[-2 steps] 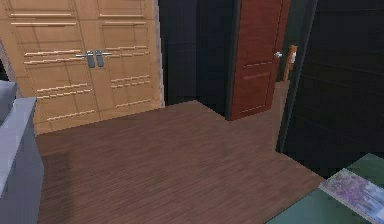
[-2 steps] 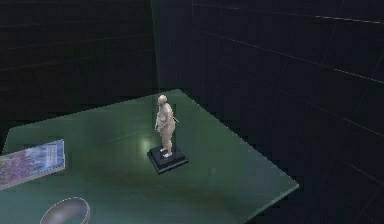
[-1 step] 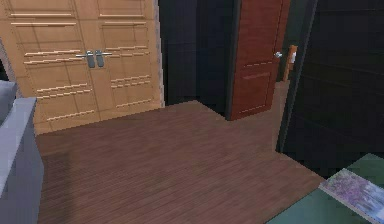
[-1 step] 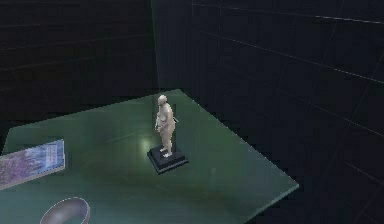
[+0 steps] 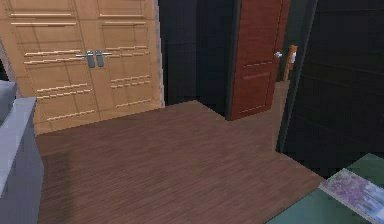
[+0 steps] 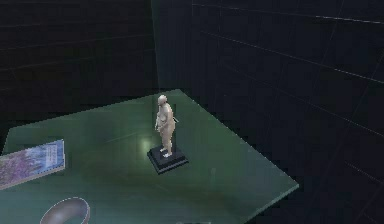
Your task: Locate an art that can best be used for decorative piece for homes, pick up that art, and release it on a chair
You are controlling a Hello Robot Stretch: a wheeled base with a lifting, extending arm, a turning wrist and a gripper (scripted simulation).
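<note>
- A small pale statue (image 6: pixel 166 124) stands upright on its dark base, near the middle of the green worktop (image 6: pixel 240 172).
- A magazine (image 6: pixel 30 163) and a grey bowl (image 6: pixel 62 213) lie apart from it, toward the arm side view's left.
- The state of the claw: I cannot tell.

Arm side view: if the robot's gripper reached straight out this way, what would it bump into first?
Most likely the statue standing on the green table, since it stands about in the middle of that reach. Depth is unclear, so the reach could pass beside it toward the dark wall.
</note>
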